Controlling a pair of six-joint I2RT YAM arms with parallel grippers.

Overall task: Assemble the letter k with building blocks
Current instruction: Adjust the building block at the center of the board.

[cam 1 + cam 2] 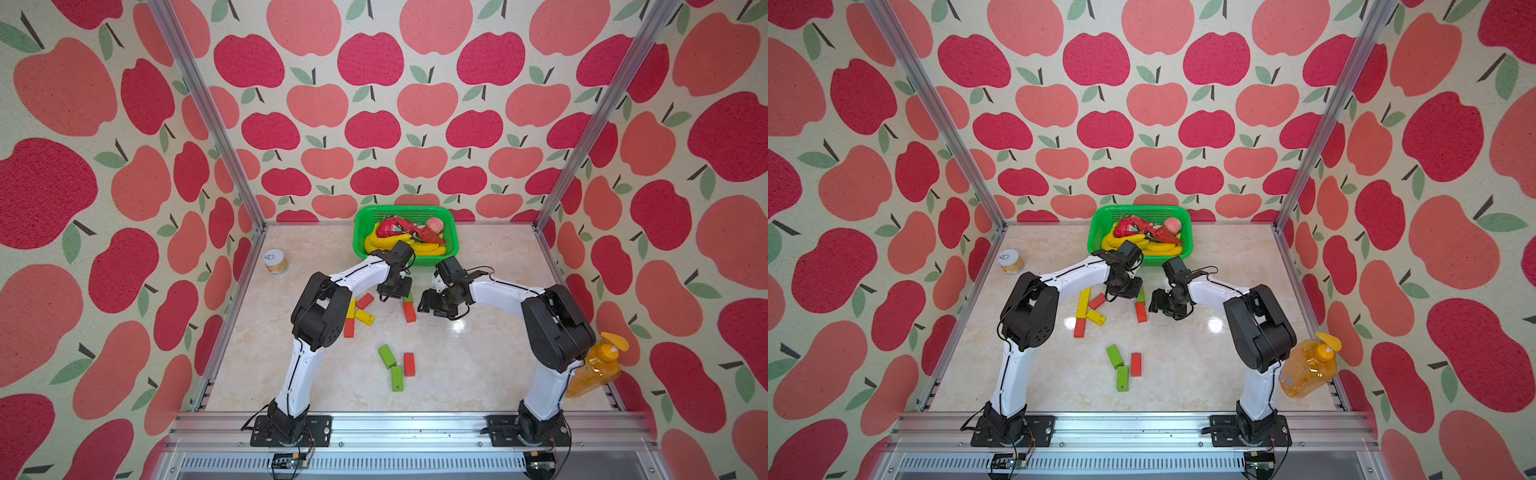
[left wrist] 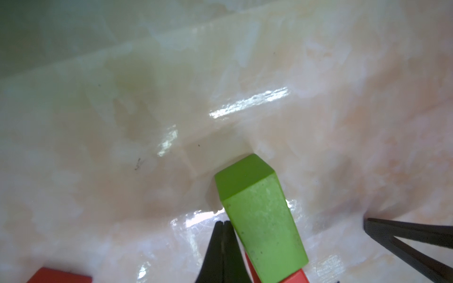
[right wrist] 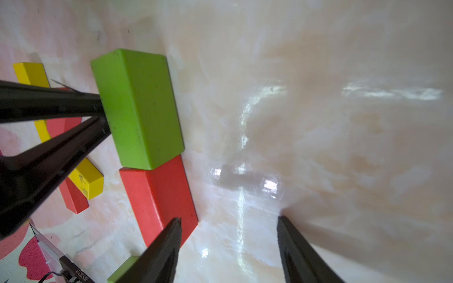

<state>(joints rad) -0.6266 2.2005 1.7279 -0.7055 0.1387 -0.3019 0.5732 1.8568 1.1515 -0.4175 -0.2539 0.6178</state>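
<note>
The right wrist view shows what both top views half hide: a green block [image 3: 137,107] and a red block [image 3: 159,196] lie end to end mid-table, long axes near-to-far (green farther). The left gripper [image 2: 222,226], clenched and empty, touches the green block's left side. The right gripper [image 3: 229,219] is parted, grasping nothing. The far basket [image 1: 405,211] holds toy bananas [image 1: 424,248].

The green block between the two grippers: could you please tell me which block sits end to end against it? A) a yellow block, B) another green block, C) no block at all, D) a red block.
D: in the right wrist view the green block lies flat with its short end butted against the short end of a red block, the two forming one line.
</note>
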